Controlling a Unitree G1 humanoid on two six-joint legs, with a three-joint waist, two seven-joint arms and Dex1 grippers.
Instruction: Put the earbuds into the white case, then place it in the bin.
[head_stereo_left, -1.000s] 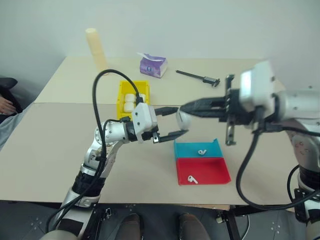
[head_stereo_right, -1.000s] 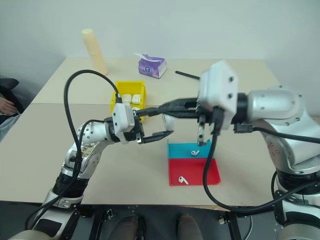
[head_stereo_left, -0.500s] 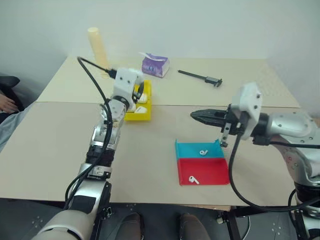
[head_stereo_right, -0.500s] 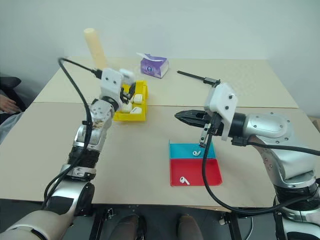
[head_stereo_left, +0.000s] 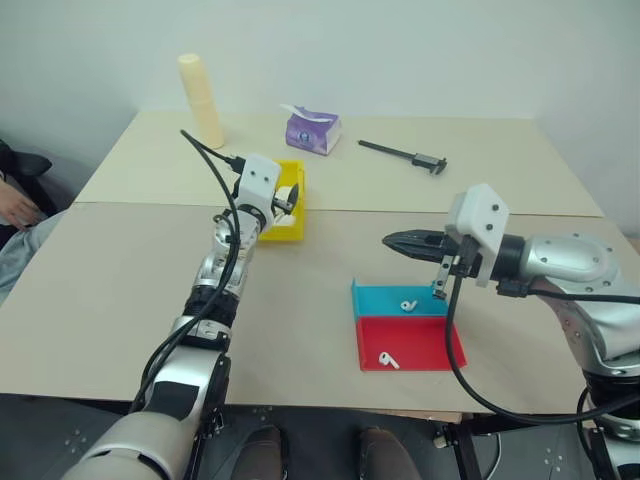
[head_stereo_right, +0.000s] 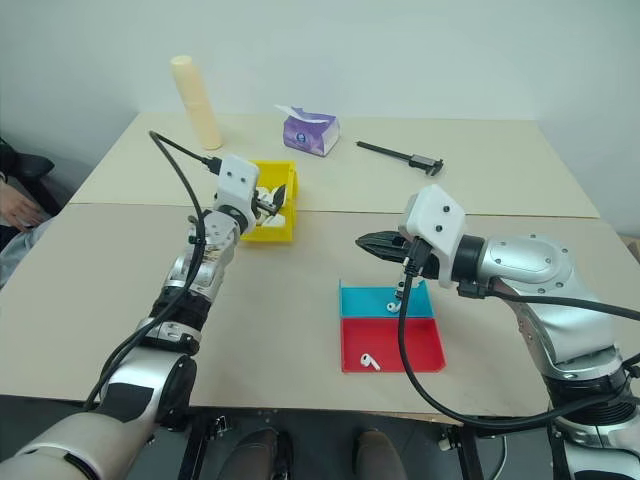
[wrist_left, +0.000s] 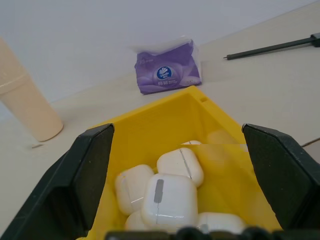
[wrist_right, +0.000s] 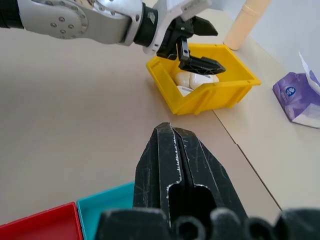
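Note:
My left gripper (head_stereo_left: 285, 203) hangs open over the yellow bin (head_stereo_left: 296, 185) at the middle left of the table. In the left wrist view its fingers (wrist_left: 92, 165) stand wide apart with nothing between them. Below them a white case (wrist_left: 169, 200) lies on top of several other white cases in the bin (wrist_left: 150, 125). My right gripper (head_stereo_left: 390, 240) is shut and empty, hovering level just above the teal tray (head_stereo_left: 375, 298). One earbud (head_stereo_left: 406, 304) lies in the teal tray and another earbud (head_stereo_left: 385, 359) lies in the red tray (head_stereo_left: 430, 345).
A purple tissue pack (head_stereo_left: 312, 131), a beige cylinder (head_stereo_left: 201, 100) and a black measuring tool (head_stereo_left: 405, 155) lie along the far side of the table. A person's hand (head_stereo_left: 12, 205) rests past the table's left edge.
My left gripper carried a white case from the table's middle to the yellow bin and opened; the case now lies in the bin. My right gripper sank and stayed shut.

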